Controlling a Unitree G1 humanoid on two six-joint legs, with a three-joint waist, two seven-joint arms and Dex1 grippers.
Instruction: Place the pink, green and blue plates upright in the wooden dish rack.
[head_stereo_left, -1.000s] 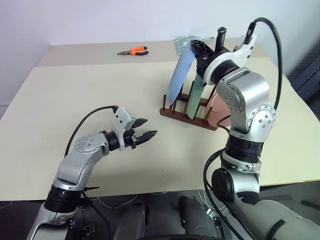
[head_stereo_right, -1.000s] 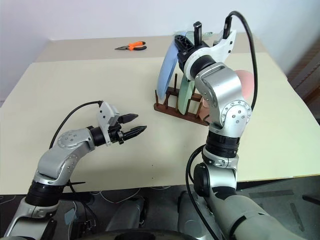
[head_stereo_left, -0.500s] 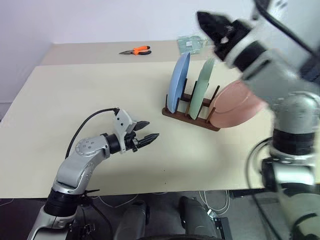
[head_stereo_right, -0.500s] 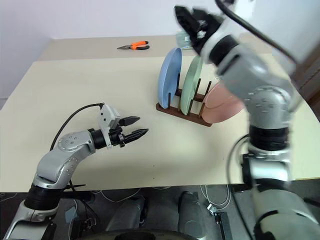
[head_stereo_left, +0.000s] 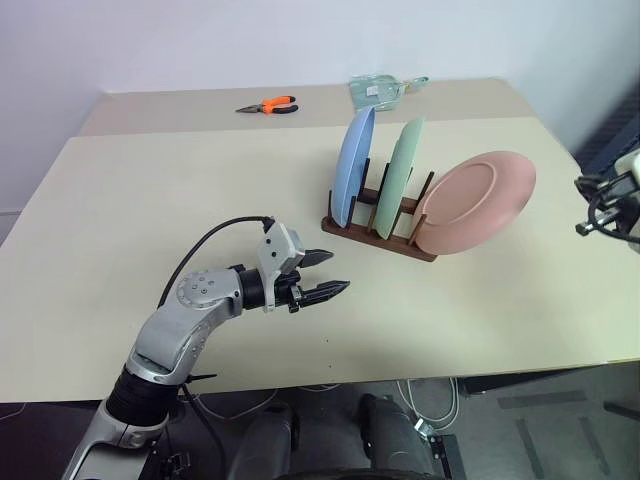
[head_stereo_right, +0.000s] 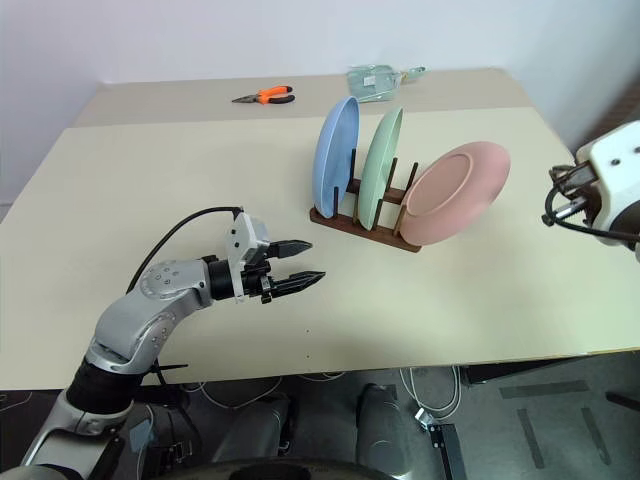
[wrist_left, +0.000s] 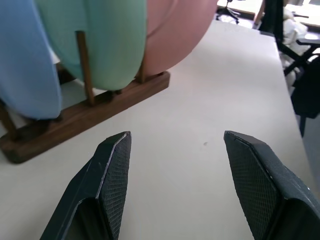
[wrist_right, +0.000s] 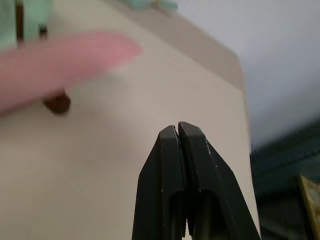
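Looking from my head camera: orange pliers (head_stereo_left: 268, 103) and a clear packet (head_stereo_left: 378, 90) lie at the desk's (head_stereo_left: 150, 210) far edge. Three plates, blue plate (head_stereo_left: 353, 166), green plate (head_stereo_left: 405, 176), pink plate (head_stereo_left: 474, 202), stand in one wooden dish rack (head_stereo_left: 378, 230) toward the right edge, pink leaning outward. Left gripper (head_stereo_left: 328, 276), near the front edge, spread, empty. Left wrist view: bare desk before the rack. Right wrist view: right gripper (wrist_right: 178, 131) clenched, empty.
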